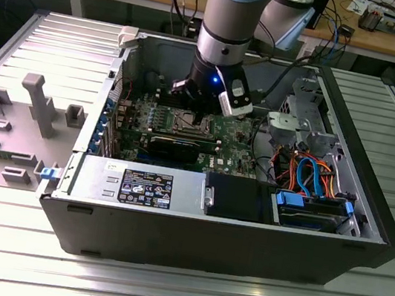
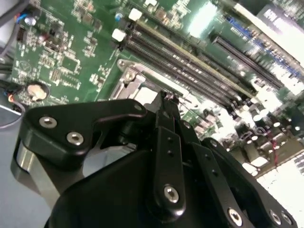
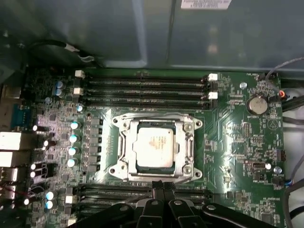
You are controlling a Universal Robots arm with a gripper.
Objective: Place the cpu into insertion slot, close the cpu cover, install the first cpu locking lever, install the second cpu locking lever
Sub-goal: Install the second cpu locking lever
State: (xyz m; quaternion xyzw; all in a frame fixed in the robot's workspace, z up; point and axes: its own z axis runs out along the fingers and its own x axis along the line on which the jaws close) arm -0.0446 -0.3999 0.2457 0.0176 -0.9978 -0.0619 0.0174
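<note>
— What colours are under me?
— My black gripper is over a green board. The chip is silvery-grey, its cover silver.
— And the long slots?
— Black, with white clips.

Black tool with fingertips together above the green circuit board
</note>
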